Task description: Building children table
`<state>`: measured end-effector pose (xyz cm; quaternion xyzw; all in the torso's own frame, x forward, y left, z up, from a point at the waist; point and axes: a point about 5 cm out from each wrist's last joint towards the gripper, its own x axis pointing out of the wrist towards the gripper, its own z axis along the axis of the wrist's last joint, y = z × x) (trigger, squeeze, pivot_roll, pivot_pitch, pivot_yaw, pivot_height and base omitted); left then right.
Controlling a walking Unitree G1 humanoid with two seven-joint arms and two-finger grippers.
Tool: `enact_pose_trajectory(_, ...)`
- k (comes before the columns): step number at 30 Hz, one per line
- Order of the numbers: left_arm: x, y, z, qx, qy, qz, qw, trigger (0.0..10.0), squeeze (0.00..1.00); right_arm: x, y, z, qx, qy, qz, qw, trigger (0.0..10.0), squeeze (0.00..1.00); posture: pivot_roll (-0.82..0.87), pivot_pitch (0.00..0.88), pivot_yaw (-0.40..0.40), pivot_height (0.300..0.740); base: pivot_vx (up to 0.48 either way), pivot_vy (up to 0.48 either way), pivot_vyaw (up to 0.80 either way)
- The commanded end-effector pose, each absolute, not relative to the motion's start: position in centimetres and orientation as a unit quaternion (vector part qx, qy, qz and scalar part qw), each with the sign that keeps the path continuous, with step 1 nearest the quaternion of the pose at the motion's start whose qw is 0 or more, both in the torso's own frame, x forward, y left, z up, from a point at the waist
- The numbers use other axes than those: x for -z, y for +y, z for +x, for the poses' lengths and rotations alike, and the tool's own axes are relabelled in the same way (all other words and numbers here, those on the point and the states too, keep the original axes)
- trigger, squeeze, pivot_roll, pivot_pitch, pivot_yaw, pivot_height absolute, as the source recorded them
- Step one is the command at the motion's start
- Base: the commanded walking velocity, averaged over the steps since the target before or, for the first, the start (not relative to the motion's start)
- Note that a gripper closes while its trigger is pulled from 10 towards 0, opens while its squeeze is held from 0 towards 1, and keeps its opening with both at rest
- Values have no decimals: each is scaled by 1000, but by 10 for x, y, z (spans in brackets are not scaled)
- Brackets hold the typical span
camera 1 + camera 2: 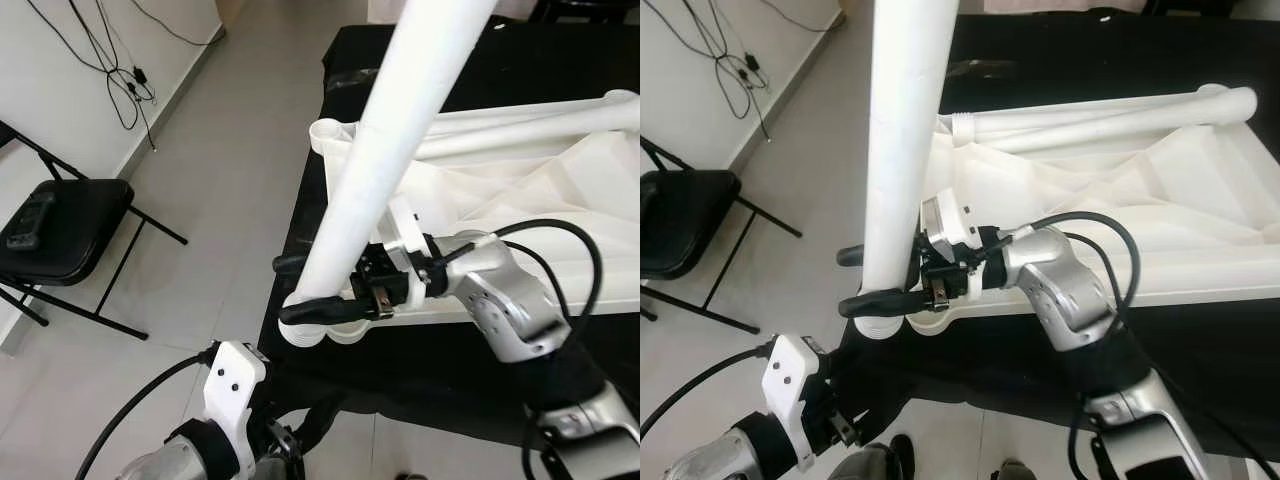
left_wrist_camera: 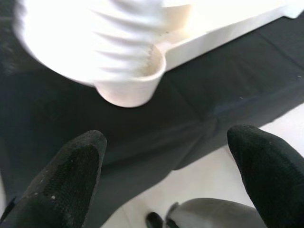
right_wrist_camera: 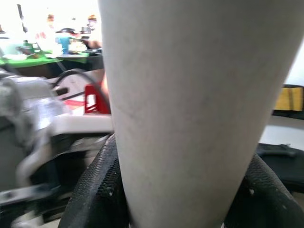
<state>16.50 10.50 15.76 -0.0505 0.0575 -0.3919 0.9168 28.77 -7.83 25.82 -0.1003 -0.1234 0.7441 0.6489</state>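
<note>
Two black fingers of the right gripper (image 1: 305,290) pinch a white table leg (image 1: 385,140) held upright just above the corner socket (image 2: 135,88) of the overturned white tabletop (image 1: 1160,190) on a black-covered surface (image 1: 400,365). The left gripper (image 2: 166,161), fingers spread, hangs just below that corner.

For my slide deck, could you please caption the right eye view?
Right gripper clamps a white tapered plastic table leg upright over the upturned white tabletop's corner socket.

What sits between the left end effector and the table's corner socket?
Only black cloth lies between the open left end effector and the corner socket, as the left wrist view shows.
</note>
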Motion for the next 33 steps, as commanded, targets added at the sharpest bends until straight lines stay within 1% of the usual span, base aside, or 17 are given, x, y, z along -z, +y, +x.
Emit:
enact_pose_trajectory(1, -158, 103, 159, 411, 70, -51, 907, 10000, 0, -260, -73, 287, -747, -136, -106, 642, 10000, 0, 22, 327, 64, 740, 0, 0, 0)
enact_pose_trajectory(4, -158, 103, 158, 417, 75, -56, 904, 10000, 0, -262, -72, 287, -748, -140, -107, 640, 10000, 0, 26, 337, 69, 740, 0, 0, 0)
enact_pose_trajectory(5, -158, 104, 158, 424, 77, -63, 900, 10000, 0, -263, -71, 287, -753, -143, -110, 633, 10000, 0, 26, 344, 72, 740, 0, 0, 0)
enact_pose_trajectory(6, -158, 104, 158, 424, 77, -63, 900, 10000, 0, -263, -71, 287, -753, -143, -110, 633, 10000, 0, 26, 344, 72, 740, 0, 0, 0)
enact_pose_trajectory(7, -159, 103, 159, 429, 78, -70, 897, 10000, 0, -264, -70, 286, -758, -145, -111, 626, 10000, 0, 26, 349, 73, 740, 0, 0, 0)
enact_pose_trajectory(8, -161, 103, 158, 440, 78, -75, 891, 10000, 0, -265, -69, 284, -771, -142, -118, 610, 10000, 0, 36, 356, 80, 740, 0, 0, 0)
enact_pose_trajectory(10, -161, 103, 158, 440, 78, -75, 891, 10000, 0, -265, -69, 284, -771, -142, -118, 610, 10000, 0, 36, 356, 80, 740, 0, 0, 0)
enact_pose_trajectory(12, -162, 102, 156, 450, 80, -74, 886, 10000, 0, -266, -71, 282, -781, -139, -127, 596, 10000, 0, 46, 358, 89, 740, 0, 0, 0)
enact_pose_trajectory(14, -162, 102, 156, 450, 80, -74, 886, 10000, 0, -266, -71, 282, -781, -139, -127, 596, 10000, 0, 46, 358, 89, 740, 0, 0, 0)
enact_pose_trajectory(18, -162, 100, 150, 459, 87, -73, 881, 10000, 0, -263, -75, 281, -791, -130, -162, 576, 10000, 0, 61, 369, 79, 740, 0, 0, 0)
enact_pose_trajectory(20, -162, 100, 150, 459, 87, -73, 881, 10000, 0, -263, -75, 281, -791, -130, -162, 576, 10000, 0, 61, 369, 79, 740, 0, 0, 0)
enact_pose_trajectory(23, -162, 99, 147, 462, 89, -63, 880, 10000, 0, -261, -75, 282, -789, -127, -196, 569, 10000, 0, 68, 372, 80, 740, 0, 0, 0)
enact_pose_trajectory(27, -163, 99, 146, 463, 89, -60, 880, 10000, 0, -259, -75, 283, -787, -126, -209, 566, 10000, 0, 68, 372, 80, 740, 0, 0, 0)
enact_pose_trajectory(29, -164, 100, 142, 464, 88, -48, 880, 10000, 0, -261, -82, 290, -778, -119, -225, 575, 10000, 0, 69, 374, 83, 740, 0, 0, 0)
enact_pose_trajectory(33, -164, 101, 141, 462, 87, -39, 882, 10000, 0, -264, -87, 293, -774, -117, -224, 580, 10000, 0, 69, 379, 83, 740, 0, 0, 0)
